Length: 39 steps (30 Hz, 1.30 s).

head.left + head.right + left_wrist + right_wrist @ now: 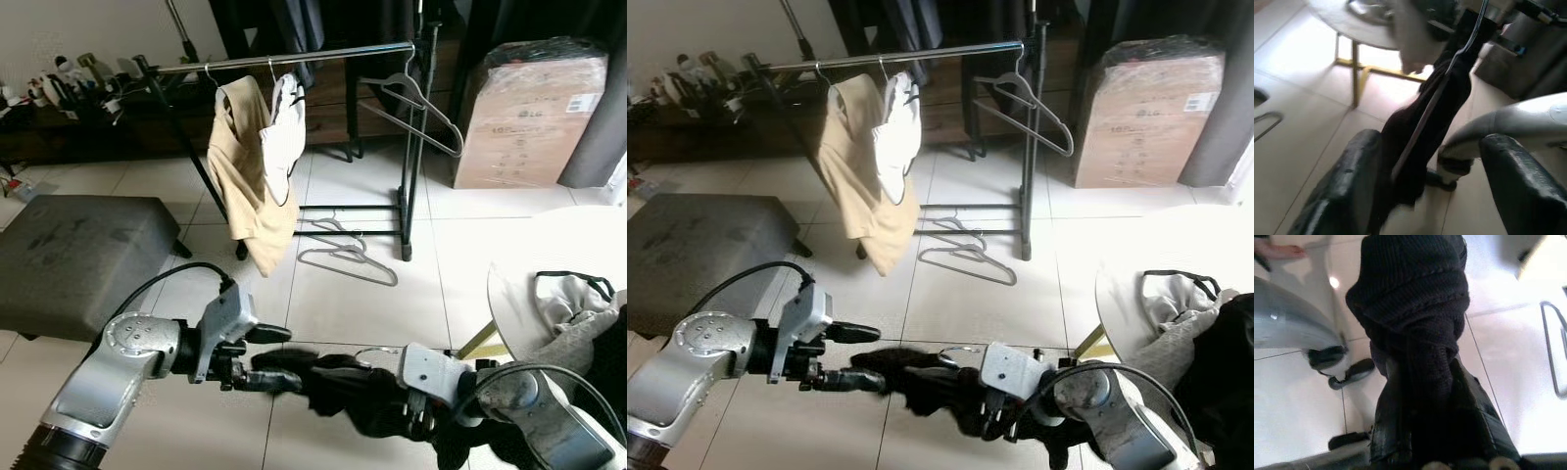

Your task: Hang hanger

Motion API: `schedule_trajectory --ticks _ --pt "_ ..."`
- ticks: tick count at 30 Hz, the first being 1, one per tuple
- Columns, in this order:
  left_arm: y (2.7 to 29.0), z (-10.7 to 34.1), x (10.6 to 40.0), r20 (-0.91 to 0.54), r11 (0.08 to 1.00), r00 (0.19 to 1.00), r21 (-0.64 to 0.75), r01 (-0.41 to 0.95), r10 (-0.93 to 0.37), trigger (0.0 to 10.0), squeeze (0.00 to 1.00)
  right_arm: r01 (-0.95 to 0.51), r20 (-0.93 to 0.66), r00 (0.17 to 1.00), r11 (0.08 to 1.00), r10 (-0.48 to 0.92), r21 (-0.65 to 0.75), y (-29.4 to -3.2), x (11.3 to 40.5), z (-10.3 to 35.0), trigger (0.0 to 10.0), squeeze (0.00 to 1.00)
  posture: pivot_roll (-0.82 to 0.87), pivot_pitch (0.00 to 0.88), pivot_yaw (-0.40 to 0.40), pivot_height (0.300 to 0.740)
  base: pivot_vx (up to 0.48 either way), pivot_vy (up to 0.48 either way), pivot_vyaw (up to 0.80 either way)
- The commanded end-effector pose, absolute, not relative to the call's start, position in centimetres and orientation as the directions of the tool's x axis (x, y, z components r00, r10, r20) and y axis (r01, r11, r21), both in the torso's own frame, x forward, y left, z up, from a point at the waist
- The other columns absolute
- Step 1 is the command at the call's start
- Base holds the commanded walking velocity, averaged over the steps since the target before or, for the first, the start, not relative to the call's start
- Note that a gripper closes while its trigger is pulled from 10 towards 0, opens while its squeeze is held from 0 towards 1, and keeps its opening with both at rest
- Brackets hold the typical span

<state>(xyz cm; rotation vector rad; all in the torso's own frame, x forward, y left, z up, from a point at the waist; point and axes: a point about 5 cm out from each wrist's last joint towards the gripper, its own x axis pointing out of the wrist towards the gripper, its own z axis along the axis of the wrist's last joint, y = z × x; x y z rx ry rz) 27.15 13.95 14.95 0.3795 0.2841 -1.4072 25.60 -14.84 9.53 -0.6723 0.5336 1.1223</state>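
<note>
Hanger (1420, 125) inside dark garment (353, 392), gripped by right hand (1422, 396)

A clothes rack (294, 54) stood ahead, with two garments (257, 162) hanging left of its middle and a bare hanger (416, 103) near its right post. Two hangers (345, 252) lay on the floor (333, 304) beneath. A box (529, 113) stood right of the rack, an ottoman (78, 259) to the left, and a table (549, 294) carrying clothes at right.
</note>
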Motion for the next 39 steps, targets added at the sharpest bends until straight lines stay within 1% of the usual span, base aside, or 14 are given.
schedule_trajectory --ticks 1,2,5,7,9,13,14,17,24,29,36,37,38,39 --pt "13.2 14.6 27.1 -0.435 0.079 0.131 0.135 0.988 -0.891 10.0 0.0 -0.953 -0.64 0.303 0.201 0.706 -0.228 -13.1 25.3 10.8 0.0 0.0 -0.15 0.145 0.139 0.74 0.0 0.0 0.0" --pt "12.6 14.4 27.3 -0.445 0.064 0.136 0.173 0.983 -0.885 10.0 0.0 -0.958 -0.64 0.285 0.182 0.714 -0.224 -12.9 25.1 10.9 0.0 0.0 -0.16 0.148 0.14 0.74 0.0 0.0 0.0" --pt "11.4 14.4 27.1 -0.441 0.008 0.087 0.178 0.984 -0.893 10.0 0.0 -0.961 -0.639 0.27 0.163 0.72 -0.222 -12.7 25.0 10.9 0.0 0.0 -0.16 0.154 0.14 0.74 0.0 0.0 0.0" --pt "11.4 14.3 27.0 -0.443 0.0 0.081 0.18 0.984 -0.893 10.0 0.0 -0.962 -0.64 0.268 0.161 0.721 -0.221 -12.7 25.0 10.9 0.0 0.0 -0.16 0.154 0.14 0.74 0.0 0.0 0.0" --pt "11.1 13.9 26.9 -0.469 -0.04 0.059 0.198 0.979 -0.881 10.0 0.0 -0.964 -0.635 0.257 0.149 0.729 -0.219 -12.5 24.9 11.0 0.0 0.0 -0.16 0.157 0.141 0.74 0.0 0.0 0.0" --pt "11.3 13.4 26.9 -0.501 -0.07 0.044 0.207 0.976 -0.864 10.0 0.0 -0.968 -0.634 0.238 0.131 0.736 -0.213 -12.3 24.6 11.1 0.0 0.0 -0.16 0.16 0.141 0.74 0.0 0.0 0.0" --pt "11.8 13.0 26.8 -0.542 -0.104 0.022 0.2 0.974 -0.84 10.0 0.0 -0.97 -0.636 0.232 0.124 0.736 -0.21 -12.3 24.6 11.1 0.0 0.0 -0.16 0.162 0.141 0.74 0.0 0.0 0.0" --pt "12.1 12.7 26.7 -0.577 -0.135 0.004 0.197 0.971 -0.817 10.0 0.0 -0.971 -0.636 0.227 0.118 0.737 -0.21 -12.3 24.6 11.2 0.0 0.0 -0.16 0.162 0.141 0.74 0.0 0.0 0.0" --pt "11.6 11.6 27.0 -0.609 -0.149 0.031 0.243 0.958 -0.793 10.0 0.0 -0.97 -0.63 0.223 0.106 0.744 -0.218 -12.1 24.7 11.6 0.0 0.0 -0.17 0.165 0.139 0.74 0.0 0.0 0.0" --pt "11.2 11.4 27.1 -0.591 -0.143 0.046 0.27 0.952 -0.805 10.0 0.0 -0.971 -0.63 0.217 0.096 0.745 -0.221 -12.1 24.6 11.8 0.0 0.0 -0.17 0.166 0.136 0.74 0.0 0.0 0.0" --pt "10.8 11.1 27.4 -0.591 -0.149 0.048 0.28 0.948 -0.805 10.0 0.0 -0.971 -0.629 0.211 0.088 0.749 -0.22 -12.0 24.6 11.9 0.0 0.0 -0.17 0.169 0.135 0.74 0.0 0.0 0.0" --pt "10.9 11.0 27.5 -0.596 -0.151 0.047 0.278 0.949 -0.802 3.7 0.0 -0.972 -0.629 0.21 0.088 0.749 -0.22 -12.0 24.6 11.9 0.0 0.0 -0.17 0.169 0.135 0.74 0.0 0.0 0.0" --pt "10.9 10.9 27.5 -0.6 -0.154 0.046 0.277 0.948 -0.799 1.4 0.0 -0.972 -0.63 0.209 0.088 0.748 -0.219 -12.0 24.6 12.0 0.0 0.0 -0.17 0.17 0.134 0.74 0.0 0.0 0.0" --pt "10.9 10.9 27.5 -0.6 -0.154 0.046 0.277 0.948 -0.799 1.4 0.0 -0.972 -0.63 0.209 0.088 0.748 -0.219 -12.0 24.6 12.0 0.0 0.0 -0.17 0.17 0.134 0.74 0.0 0.0 0.0"
